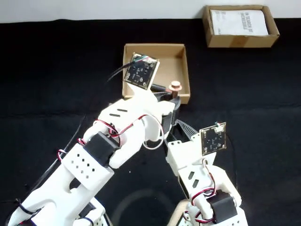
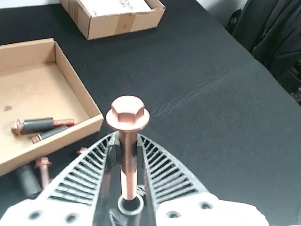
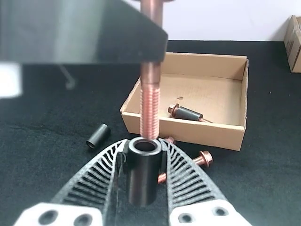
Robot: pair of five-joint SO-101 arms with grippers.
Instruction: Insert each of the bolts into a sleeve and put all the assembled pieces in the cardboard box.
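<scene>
While the left gripper (image 2: pixel 128 141) clamps the bolt (image 2: pixel 127 115) upright, head up, the right gripper (image 3: pixel 145 145) clamps the sleeve (image 3: pixel 143 174) directly beneath; threaded tip sits at the bore mouth; long axes look collinear; judged next: straight push downward.

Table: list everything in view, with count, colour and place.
held bolt: one, copper, upright in left gripper, tip at held sleeve's mouth
held sleeve: one, black, upright in right gripper
assembled pieces: two, copper and grey, inside open box
loose bolts: two, copper, beside open box
loose sleeve: one, black, on cloth
open box: one, brown, mid-table
second box: one, brown, far corner, holding paper
cloth: one, black, under everything
left gripper: one, black, shut on bolt
right gripper: one, black, shut on sleeve
</scene>
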